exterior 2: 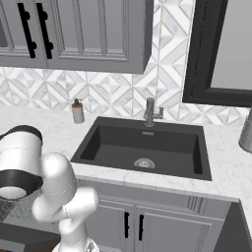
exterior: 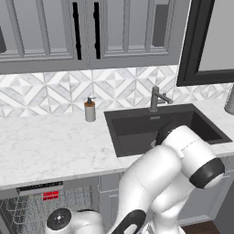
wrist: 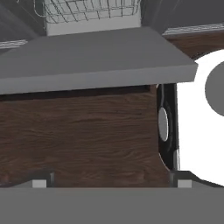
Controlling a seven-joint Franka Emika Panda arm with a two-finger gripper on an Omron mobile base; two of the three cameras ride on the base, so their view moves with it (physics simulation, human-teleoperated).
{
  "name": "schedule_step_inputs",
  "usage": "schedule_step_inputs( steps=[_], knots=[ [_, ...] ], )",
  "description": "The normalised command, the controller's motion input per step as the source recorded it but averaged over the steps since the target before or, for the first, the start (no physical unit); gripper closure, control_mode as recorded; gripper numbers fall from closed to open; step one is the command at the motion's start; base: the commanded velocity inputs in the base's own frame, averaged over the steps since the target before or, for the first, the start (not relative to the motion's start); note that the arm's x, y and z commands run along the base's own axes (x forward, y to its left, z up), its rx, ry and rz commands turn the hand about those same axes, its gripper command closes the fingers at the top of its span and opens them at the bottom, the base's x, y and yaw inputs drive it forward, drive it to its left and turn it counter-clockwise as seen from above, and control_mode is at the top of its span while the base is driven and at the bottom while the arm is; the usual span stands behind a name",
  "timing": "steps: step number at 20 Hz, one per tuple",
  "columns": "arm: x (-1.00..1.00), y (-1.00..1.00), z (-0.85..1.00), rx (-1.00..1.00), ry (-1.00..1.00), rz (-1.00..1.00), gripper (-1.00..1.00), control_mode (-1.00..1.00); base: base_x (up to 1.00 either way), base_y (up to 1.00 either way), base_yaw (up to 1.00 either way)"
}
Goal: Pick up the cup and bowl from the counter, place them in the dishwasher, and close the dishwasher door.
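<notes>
The dishwasher [exterior: 45, 205] stands open under the counter [exterior: 50, 146], with its grey wire rack [wrist: 87, 11] showing. A red patch [exterior: 50, 195] in that rack looks like the cup. The bowl is out of view. The dishwasher door [wrist: 87, 61] lies lowered as a flat dark grey panel, its front edge facing me. My gripper [wrist: 111, 183] hangs low in front of and above that edge, over the wood floor. It is open, its fingertips [wrist: 39, 182] wide apart with nothing between them.
The black sink [exterior: 151, 128] with its faucet [exterior: 155, 98] sits right of the dishwasher. A soap dispenser [exterior: 89, 110] stands by the backsplash. Grey cabinet doors [exterior 2: 147, 226] are under the sink. My own white arm [exterior: 173, 169] folds down in front of the counter.
</notes>
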Motion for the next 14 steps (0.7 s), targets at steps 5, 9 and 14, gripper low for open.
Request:
schedule_step_inputs(
  steps=[5,9,14],
  knots=[
    [-1.0,0.34,-0.08,-0.33,-0.22,0.01,-1.0,-1.0,0.0,0.0,0.0],
    [-0.71,0.45,-0.82,-0.65,-0.36,0.05,-1.0,-1.0,0.0,0.0,0.0],
    [-0.22,0.4,-1.0,-0.54,-0.37,-0.03,-1.0,-1.0,0.0,0.0,0.0]
  ],
)
